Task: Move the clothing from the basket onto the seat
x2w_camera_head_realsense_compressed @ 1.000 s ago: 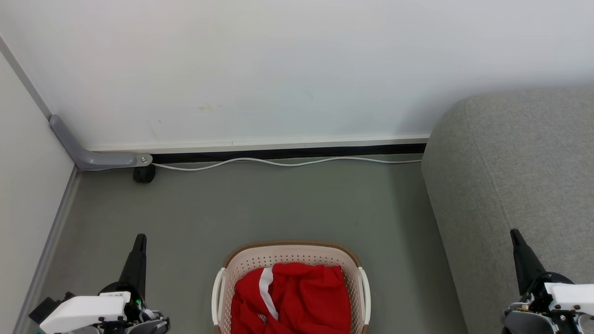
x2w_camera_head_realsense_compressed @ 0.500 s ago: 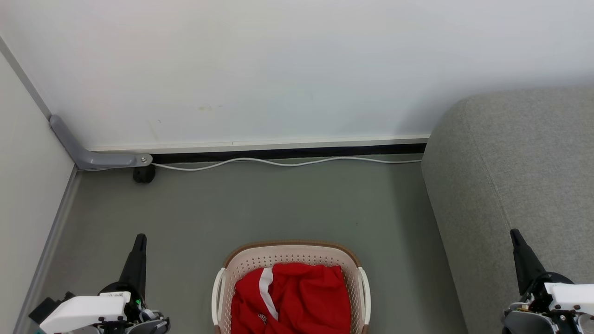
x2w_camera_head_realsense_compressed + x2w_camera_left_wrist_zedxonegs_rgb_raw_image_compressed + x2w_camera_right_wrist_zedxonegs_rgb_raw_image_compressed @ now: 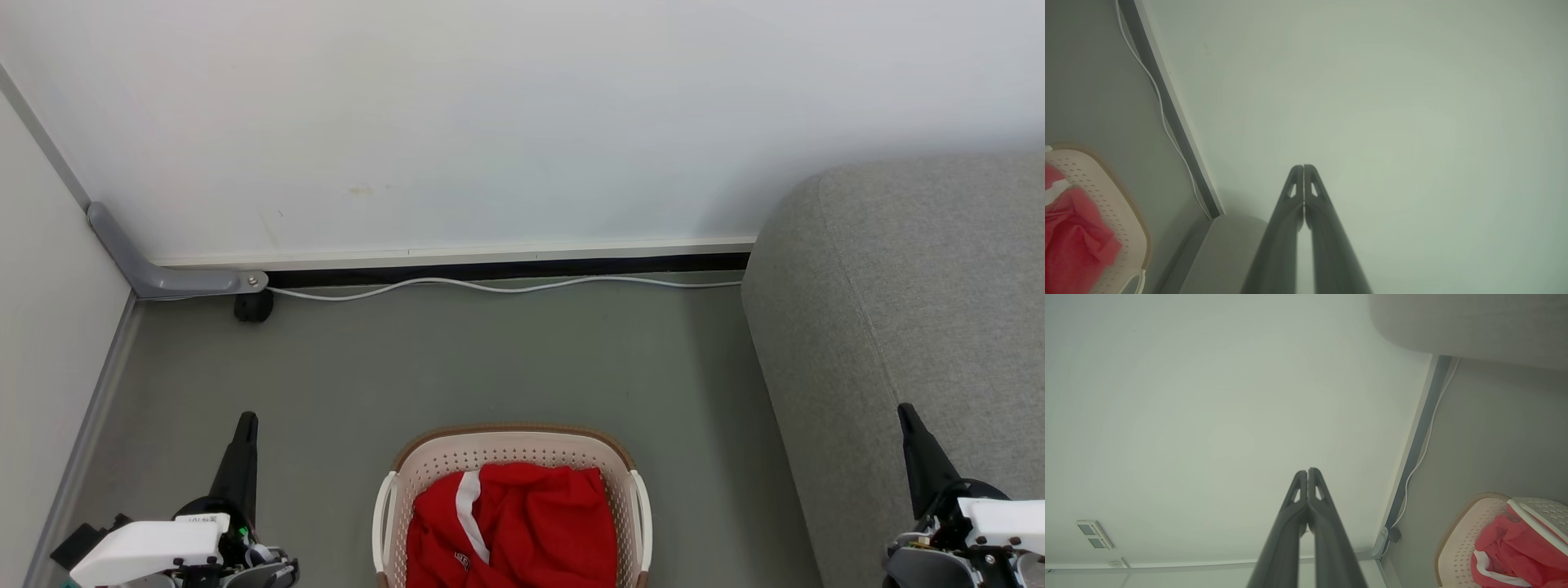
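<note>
One heap of red clothing [image 3: 522, 523], white stripe and small badge, lies in the cream basket [image 3: 510, 445] on the floor [image 3: 506, 359], near your grey seat [image 3: 914, 310]. Left gripper [image 3: 245, 418] and right gripper [image 3: 904, 408]: fingers pressed together, empty. Right wrist view adds what may be a wall socket [image 3: 1093, 534].

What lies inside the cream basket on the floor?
Crumpled red clothing with a white stripe lies in the basket. Whatever sits beneath those folds, and the basket's bottom, is covered.
</note>
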Available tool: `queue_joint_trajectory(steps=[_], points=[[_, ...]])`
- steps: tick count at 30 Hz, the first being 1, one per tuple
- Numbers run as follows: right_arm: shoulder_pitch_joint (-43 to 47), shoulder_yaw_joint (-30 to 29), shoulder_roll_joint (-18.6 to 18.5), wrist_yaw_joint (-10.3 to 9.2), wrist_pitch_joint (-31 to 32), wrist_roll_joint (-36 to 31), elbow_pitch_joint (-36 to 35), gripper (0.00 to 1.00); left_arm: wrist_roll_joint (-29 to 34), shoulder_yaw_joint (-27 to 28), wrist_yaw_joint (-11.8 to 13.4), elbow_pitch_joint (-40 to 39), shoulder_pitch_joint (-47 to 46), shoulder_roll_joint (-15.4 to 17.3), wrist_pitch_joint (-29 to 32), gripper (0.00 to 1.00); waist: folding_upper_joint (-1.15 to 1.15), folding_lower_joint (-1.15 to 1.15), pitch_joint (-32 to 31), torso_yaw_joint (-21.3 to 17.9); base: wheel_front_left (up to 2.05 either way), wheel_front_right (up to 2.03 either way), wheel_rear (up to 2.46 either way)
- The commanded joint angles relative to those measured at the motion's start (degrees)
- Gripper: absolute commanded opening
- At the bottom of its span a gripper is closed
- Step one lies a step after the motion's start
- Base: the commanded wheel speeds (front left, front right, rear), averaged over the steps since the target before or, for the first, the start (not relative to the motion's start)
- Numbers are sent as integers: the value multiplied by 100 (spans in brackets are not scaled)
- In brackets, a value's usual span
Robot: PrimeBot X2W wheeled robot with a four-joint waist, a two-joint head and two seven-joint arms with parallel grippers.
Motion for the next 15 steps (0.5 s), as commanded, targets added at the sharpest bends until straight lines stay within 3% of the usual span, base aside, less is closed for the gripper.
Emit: queue_joint_trajectory(steps=[1, 15], points=[[-209, 99, -60, 9, 42, 68, -175, 0, -27, 187, -48, -163, -332, 100, 41, 0, 0, 0, 0, 0, 0, 0, 0], [-209, 99, -60, 9, 42, 68, -175, 0, -27, 187, -48, -163, -332, 100, 41, 0, 0, 0, 0, 0, 0, 0, 0]])
